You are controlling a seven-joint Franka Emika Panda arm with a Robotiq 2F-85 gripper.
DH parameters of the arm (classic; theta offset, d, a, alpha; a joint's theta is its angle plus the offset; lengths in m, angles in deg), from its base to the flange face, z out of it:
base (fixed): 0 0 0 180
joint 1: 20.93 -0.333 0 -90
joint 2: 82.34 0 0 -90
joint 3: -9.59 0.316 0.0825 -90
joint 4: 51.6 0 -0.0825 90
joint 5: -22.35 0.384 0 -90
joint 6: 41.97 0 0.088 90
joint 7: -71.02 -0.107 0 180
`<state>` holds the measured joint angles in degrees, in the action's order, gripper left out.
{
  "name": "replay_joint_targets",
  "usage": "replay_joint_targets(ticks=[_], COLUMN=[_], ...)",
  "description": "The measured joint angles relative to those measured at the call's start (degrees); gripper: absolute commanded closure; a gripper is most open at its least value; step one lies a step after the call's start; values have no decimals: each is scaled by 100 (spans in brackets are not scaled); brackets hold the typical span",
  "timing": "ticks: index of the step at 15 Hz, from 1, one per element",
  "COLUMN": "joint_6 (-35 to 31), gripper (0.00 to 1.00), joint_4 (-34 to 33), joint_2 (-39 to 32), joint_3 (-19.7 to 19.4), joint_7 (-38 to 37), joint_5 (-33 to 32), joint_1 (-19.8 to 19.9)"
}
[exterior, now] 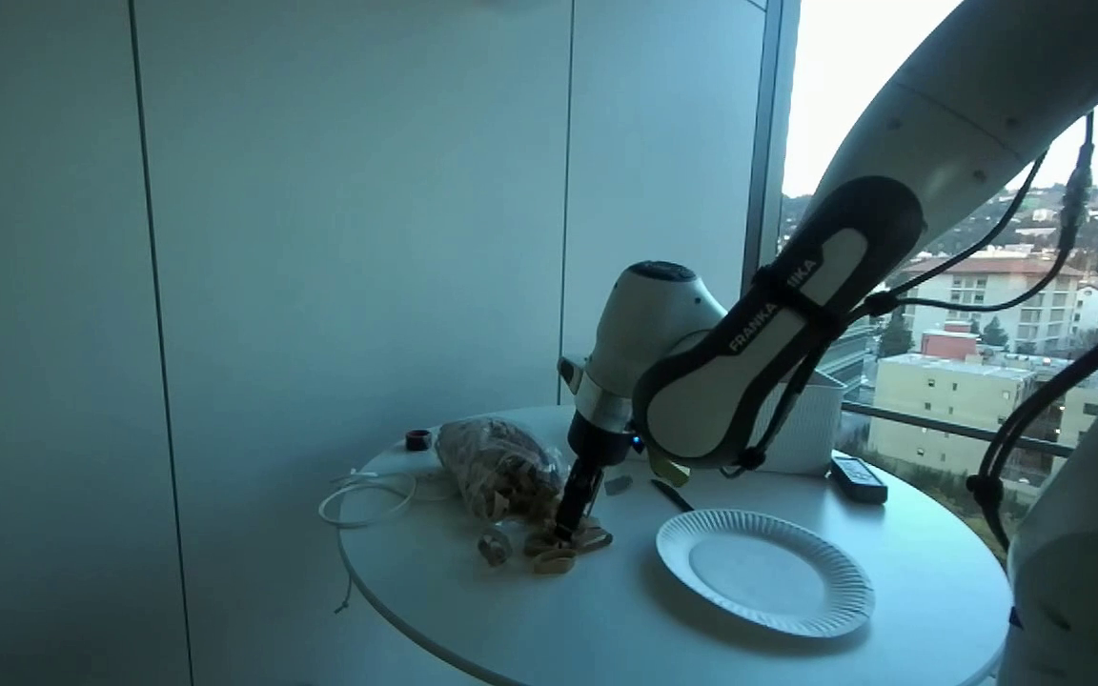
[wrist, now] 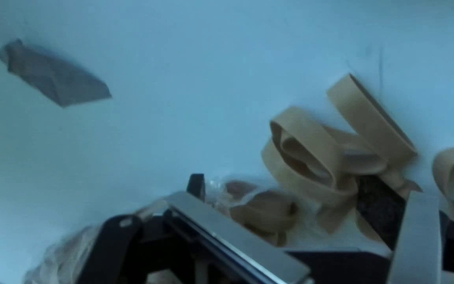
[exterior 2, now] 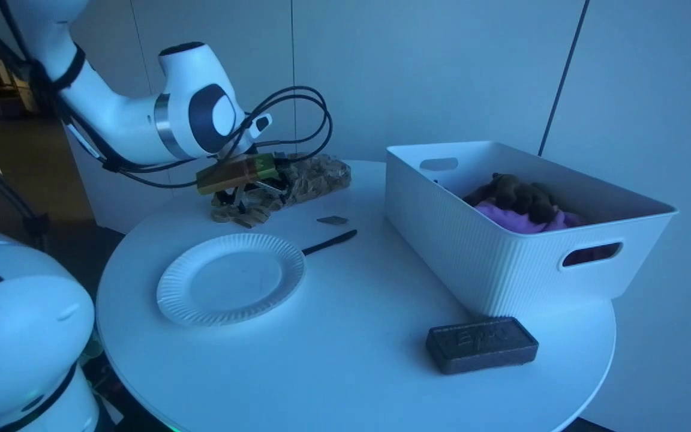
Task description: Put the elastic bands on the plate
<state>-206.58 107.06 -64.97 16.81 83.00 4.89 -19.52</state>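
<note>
Several tan elastic bands (exterior: 554, 562) lie in a loose pile on the table, seen also in an exterior view (exterior 2: 249, 213) and the wrist view (wrist: 309, 150). A clear plastic bag (exterior: 497, 467) of more bands lies beside the pile, also in an exterior view (exterior 2: 321, 177). My gripper (wrist: 288, 197) points down at the pile, its fingers spread apart; its right finger touches or nearly touches bands. It also shows low over the bands in both exterior views (exterior: 563, 534) (exterior 2: 261, 199). The white paper plate (exterior: 759, 572) holds nothing, also in an exterior view (exterior 2: 234, 279); it is out of the wrist view.
A white bin (exterior 2: 471, 252) with purple cloth and brown items stands on the table. A black eraser (exterior 2: 482, 346) lies near it. A black knife (exterior 2: 330, 242) and a grey-brown scrap (wrist: 55, 77) lie near the plate. A white cable (exterior: 368, 521) hangs at the table edge.
</note>
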Motion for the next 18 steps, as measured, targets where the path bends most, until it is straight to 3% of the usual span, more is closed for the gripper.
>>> replay_joint_targets(ticks=[3, 4, 7, 10, 14, 15, 18], joint_6=[46, 130, 375, 633, 850, 900, 1024], gripper=[0, 25, 38, 63, 95, 100, 100], joint_4=[-28, -38, -107, -163, -188, -189, -172], joint_2=[-236, -274, -339, -336, -307, -290, -189], joint_3=[178, 172, -48, -365, -492, -488, -392], joint_7=[-540, -592, -318, 117, 239, 230, 11], joint_5=[-204, -170, 336, 1005, 1414, 1419, 1189], joint_1=[246, 207, -123, -505, -738, -752, -722])
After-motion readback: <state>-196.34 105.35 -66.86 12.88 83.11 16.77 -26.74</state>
